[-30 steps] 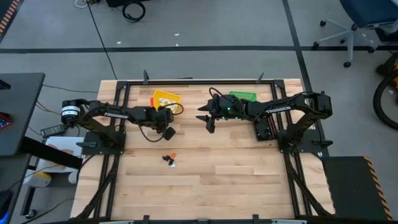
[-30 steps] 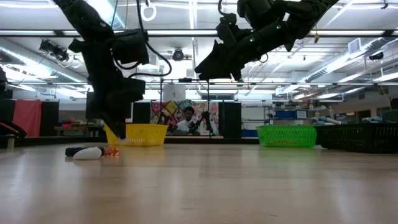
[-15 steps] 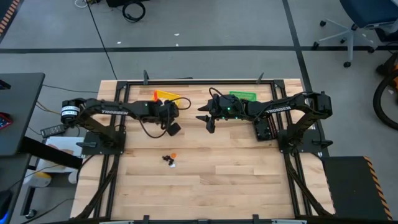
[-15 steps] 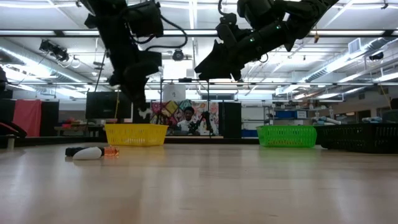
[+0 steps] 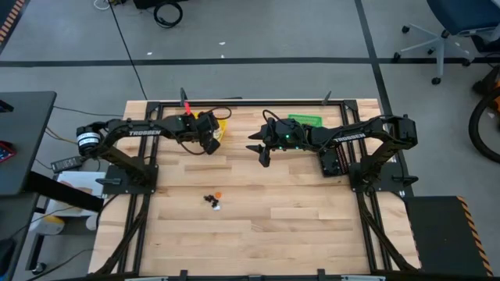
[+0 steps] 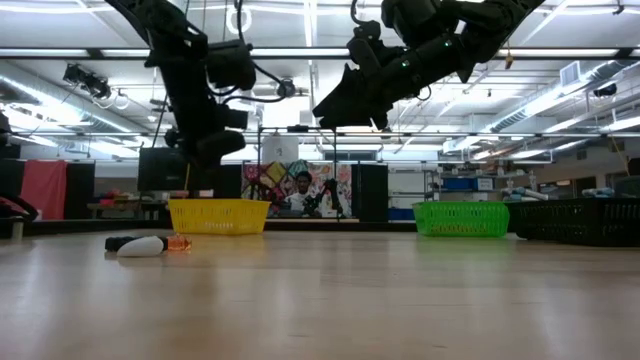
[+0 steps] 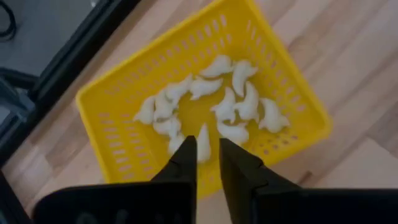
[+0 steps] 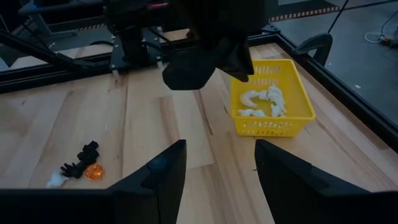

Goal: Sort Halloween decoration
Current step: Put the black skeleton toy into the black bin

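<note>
Left pincer (image 7: 208, 155) above yellow bin (image 7: 112, 118), white trinkets (image 7: 211, 99) lying below

- A grey floor (image 5: 258, 39) crossed by dark tape lines surrounds the wooden table (image 5: 273, 234).
- A blue office chair (image 5: 457, 23) stands at one corner; coiled black cable (image 5: 166, 12) lies near the far edge.
- Fluorescent strip lights (image 6: 560, 95) run along the ceiling.
- A seated person (image 6: 300, 195) appears before what may be a colourful mural.
</note>
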### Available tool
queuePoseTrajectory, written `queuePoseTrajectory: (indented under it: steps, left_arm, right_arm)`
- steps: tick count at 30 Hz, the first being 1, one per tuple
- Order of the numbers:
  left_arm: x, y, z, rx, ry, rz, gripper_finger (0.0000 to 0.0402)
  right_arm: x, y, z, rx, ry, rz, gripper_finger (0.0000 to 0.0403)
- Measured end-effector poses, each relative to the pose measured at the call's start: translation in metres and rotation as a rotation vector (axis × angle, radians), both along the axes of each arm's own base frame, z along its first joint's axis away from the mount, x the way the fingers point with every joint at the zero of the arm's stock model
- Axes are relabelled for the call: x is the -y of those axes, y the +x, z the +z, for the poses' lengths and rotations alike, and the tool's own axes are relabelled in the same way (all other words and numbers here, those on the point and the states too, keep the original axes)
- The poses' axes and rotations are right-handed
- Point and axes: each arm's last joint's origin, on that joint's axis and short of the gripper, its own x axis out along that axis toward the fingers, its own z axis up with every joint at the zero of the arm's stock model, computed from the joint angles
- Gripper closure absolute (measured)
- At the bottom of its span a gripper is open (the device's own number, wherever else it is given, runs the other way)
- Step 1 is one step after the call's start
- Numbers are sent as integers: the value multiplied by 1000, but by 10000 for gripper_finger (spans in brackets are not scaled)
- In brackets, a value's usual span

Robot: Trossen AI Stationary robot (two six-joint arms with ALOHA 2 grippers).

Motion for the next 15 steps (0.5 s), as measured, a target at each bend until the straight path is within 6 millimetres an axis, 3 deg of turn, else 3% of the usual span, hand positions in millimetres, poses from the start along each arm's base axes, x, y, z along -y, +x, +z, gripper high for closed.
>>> queuePoseTrajectory:
  steps: [8,15]
  left_arm:
    - [7,7,15,35,7,-82,300]
    - [72,14,33,64,0,-407,297]
  right_arm:
    - [0,0,0,0,0,0,208]
    - [0,-7,4,-50,-63,-31,208]
